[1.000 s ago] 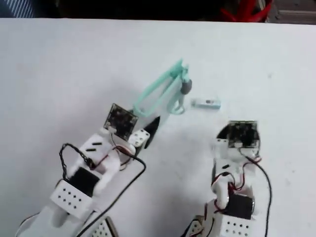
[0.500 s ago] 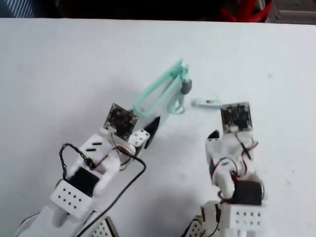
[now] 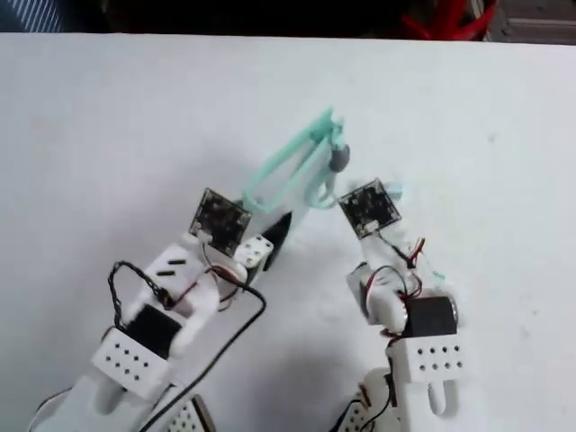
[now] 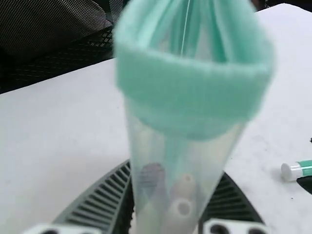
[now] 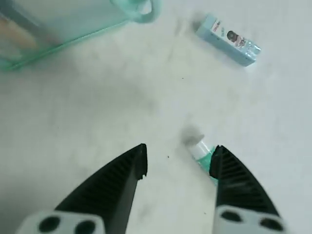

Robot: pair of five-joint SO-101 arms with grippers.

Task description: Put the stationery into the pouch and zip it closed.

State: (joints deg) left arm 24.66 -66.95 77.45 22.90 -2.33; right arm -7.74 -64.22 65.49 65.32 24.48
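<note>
- High view showed that my right arm had swung forward and inward within the last second. Its wrist now hung over the spot where the small box [image 5: 228,39] lay, just beside the pouch [image 3: 288,171].
- That put my right gripper [image 5: 179,153] over the table [image 3: 135,108] with its jaws spread wide and nothing in them. A teal-and-white stick [image 5: 201,150] lay on the table right at the inner face of one finger, and the small box lay farther ahead, apart from the stick.
- I judged this to be the approach to the next pick — two pieces of stationery were not yet in the pouch, so zipping was some way off.
- My left gripper [image 4: 165,217] had not moved. Its jaws were clamped on one end of the pouch, holding it out with the teal-edged mouth open at the far end.
- Inside the pouch, at least two capped pieces [image 4: 178,197] sat close to my left jaws — possibly pens, though the clear wall blurred them too much to say.
</note>
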